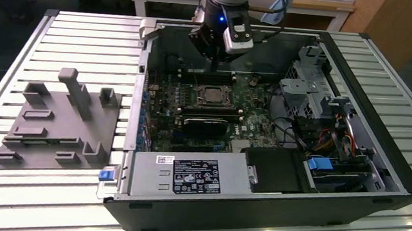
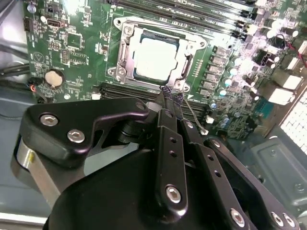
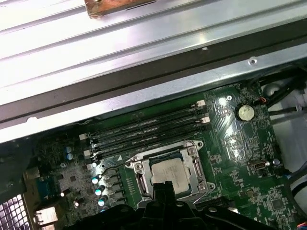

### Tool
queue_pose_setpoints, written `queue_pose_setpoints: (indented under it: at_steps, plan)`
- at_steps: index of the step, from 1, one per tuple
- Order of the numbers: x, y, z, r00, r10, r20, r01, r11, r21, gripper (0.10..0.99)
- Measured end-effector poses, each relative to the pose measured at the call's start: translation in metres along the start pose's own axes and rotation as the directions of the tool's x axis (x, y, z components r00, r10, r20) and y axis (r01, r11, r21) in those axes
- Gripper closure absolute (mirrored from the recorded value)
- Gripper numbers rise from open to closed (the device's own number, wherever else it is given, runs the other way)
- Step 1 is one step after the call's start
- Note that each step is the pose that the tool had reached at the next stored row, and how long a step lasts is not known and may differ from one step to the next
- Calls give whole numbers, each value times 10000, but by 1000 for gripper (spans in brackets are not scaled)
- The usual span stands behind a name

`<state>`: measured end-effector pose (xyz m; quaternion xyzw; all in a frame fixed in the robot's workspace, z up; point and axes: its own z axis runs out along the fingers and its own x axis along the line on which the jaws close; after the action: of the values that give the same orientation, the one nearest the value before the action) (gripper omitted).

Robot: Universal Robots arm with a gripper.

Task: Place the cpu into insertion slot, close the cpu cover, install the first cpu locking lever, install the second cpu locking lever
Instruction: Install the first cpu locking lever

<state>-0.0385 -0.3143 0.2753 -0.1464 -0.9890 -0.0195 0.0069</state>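
Note:
The cpu [image 2: 155, 56] lies flat in the insertion slot [image 2: 199, 42] on the green motherboard [image 2: 72, 43], its silver top showing through the window of the cpu cover [image 2: 125, 48], which lies down over it. A thin wire locking lever [image 2: 195, 120] sticks out from the socket's edge beside my fingertips. My gripper [image 2: 171, 98] is shut, its tips just off that edge of the socket, with nothing visibly between them. In the exterior view the gripper [image 1: 213, 67] hangs inside the case just behind the cpu [image 1: 209, 95]. The first wrist view has the cpu [image 3: 169, 173] and the cover [image 3: 142, 180].
The open computer case [image 1: 379, 162] walls in the board. Memory slots [image 3: 148, 134] run beside the socket, and a black heatsink block [image 1: 206, 127] lies on its other side. Drive cages and cables [image 1: 323, 125] fill the exterior view's right. A grey fixture [image 1: 62, 123] stands on the slatted table.

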Motion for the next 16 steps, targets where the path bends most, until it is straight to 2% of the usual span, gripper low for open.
queue_pose_setpoints:
  at_steps: [3, 5, 9, 13, 16]
  plan:
    - [4, -1, 4, 9998, -191, 0, 191, 9998, -16, 980]
    - [6, -1, 7, 9995, -302, 37, 302, 9995, -33, 980]
    - [34, -11, 15, 9991, -372, 222, 375, 9993, -97, 980]
    - [45, -14, 20, 9968, -777, 197, 780, 9968, -148, 980]
    - [45, -15, 24, 9911, -1317, 173, 1319, 9911, -148, 980]
